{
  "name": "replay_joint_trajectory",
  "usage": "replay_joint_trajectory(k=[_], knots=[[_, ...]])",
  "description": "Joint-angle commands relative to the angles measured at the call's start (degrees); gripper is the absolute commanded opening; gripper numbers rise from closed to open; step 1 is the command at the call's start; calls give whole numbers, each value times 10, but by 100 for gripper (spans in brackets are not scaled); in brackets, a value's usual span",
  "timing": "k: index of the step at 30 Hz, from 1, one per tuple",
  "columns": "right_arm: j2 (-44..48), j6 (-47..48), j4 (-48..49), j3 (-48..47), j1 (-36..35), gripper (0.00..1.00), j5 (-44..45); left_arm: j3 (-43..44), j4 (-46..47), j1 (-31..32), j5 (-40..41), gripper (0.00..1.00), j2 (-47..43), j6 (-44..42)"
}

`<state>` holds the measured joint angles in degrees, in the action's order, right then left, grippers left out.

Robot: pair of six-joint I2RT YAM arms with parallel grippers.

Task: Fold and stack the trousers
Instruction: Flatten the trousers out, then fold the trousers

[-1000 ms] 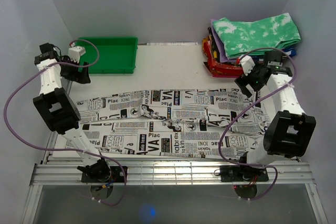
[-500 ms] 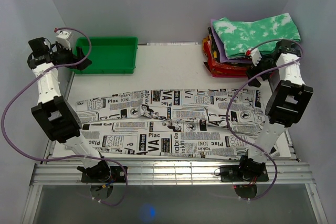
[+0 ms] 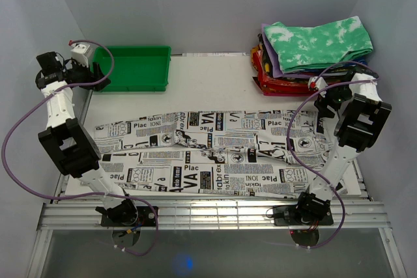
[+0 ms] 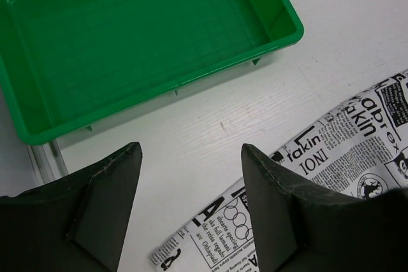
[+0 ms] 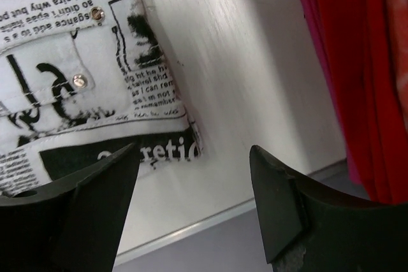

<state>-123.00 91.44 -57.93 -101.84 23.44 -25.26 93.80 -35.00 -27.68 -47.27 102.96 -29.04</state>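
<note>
Lying spread lengthwise, newsprint-patterned cloth trousers (image 3: 208, 154) cover the white grained table (image 3: 215, 83)

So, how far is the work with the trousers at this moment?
Done: the trousers lie spread flat on the table, no fold made. In hand: the left hand, open, hangs over the green bin's front left corner; the right hand, open, over the trousers' end beside the stack of folded clothes; neither touches cloth. Left: folding and stacking.

1. The trousers (image 3: 215, 154) are carrying "Plac" toward three o'clock in the top view.
2. In the left wrist view, "IONI" is showing on them at four o'clock.
3. In the right wrist view, "retic" is showing on them at seven o'clock.
</note>
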Motion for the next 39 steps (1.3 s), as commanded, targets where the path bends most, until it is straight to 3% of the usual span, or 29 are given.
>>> replay_joint_trajectory(k=[1,9,14,18,19,22,30,39], knots=[[-21,40,23,-6,-3,75,-15,-1,-23,0,13,73,-20,-38],[-38,62,58,29,-4,75,-23,15,-45,-1,43,72,-4,-63],[-43,92,37,52,-4,61,-6,44,-71,0,57,71,24,-73],[-9,129,27,107,-4,35,9,88,-117,0,60,72,64,-124],[0,132,26,116,-4,19,13,119,-151,-1,60,73,75,-155],[45,130,48,156,-4,8,13,165,-222,-1,63,74,123,-230],[155,87,91,201,-4,8,3,254,-345,-19,102,62,203,-403],[224,71,103,221,-5,8,10,235,-432,-25,179,57,270,-546]])
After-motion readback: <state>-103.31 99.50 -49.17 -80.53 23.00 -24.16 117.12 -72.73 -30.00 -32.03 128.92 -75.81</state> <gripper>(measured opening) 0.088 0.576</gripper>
